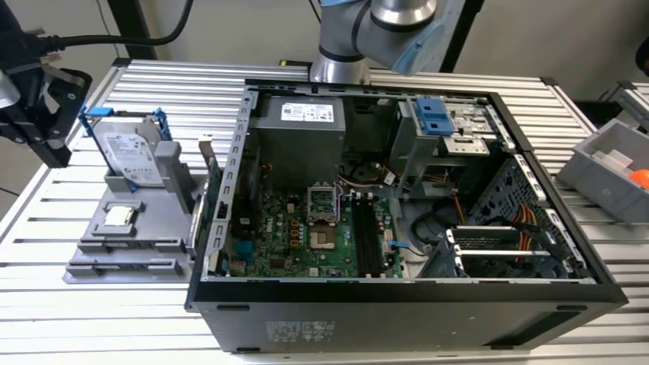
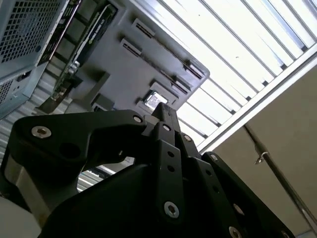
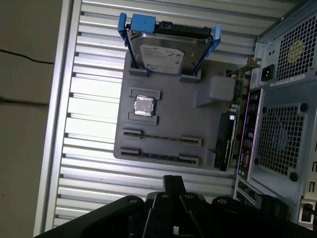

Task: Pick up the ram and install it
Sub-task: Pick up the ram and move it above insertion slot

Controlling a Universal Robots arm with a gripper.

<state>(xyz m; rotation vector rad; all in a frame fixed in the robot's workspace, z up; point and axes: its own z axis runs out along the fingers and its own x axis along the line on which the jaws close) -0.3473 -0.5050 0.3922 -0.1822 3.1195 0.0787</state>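
Observation:
The ram [image 3: 161, 137] is a thin dark stick standing on edge between two brackets of a grey holder [image 3: 168, 119]. A second stick like it [image 3: 158, 157] sits in the row beside it. My gripper [image 3: 173, 182] hovers high above the holder's ram side and touches nothing. Its black fingers meet at the tips, shut and empty, as the second wrist view also shows at the gripper [image 2: 165, 113]. In the exterior view the gripper [image 1: 51, 152] hangs at the far left. The open computer case [image 1: 406, 304] shows dark memory slots [image 1: 367, 236] on its motherboard.
A silver hard drive [image 1: 132, 156] in a blue-handled frame stands on the holder, with a small square silver chip [image 1: 118, 216] in front of it. An expansion card [image 1: 213, 201] stands between holder and case. A grey bin [image 1: 609, 163] sits at the exterior view's right.

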